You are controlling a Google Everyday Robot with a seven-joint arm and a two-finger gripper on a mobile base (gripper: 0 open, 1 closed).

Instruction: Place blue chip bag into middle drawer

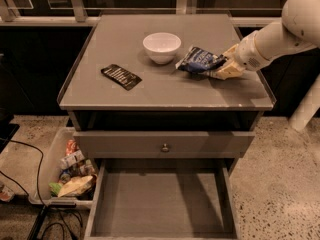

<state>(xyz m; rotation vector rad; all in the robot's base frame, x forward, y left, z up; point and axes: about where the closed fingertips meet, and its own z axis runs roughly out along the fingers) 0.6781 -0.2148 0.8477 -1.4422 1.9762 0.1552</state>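
the gripper (pixel 223 69) sits at the right end of the blue chip bag (pixel 199 60) on the grey table top (pixel 175 91); i cannot tell if it grips it. the crinkly bag could slip out or bump the white bowl (pixel 162 46) just beside it. the middle drawer (pixel 160 204) is open below, over a speckled floor (pixel 280 184).
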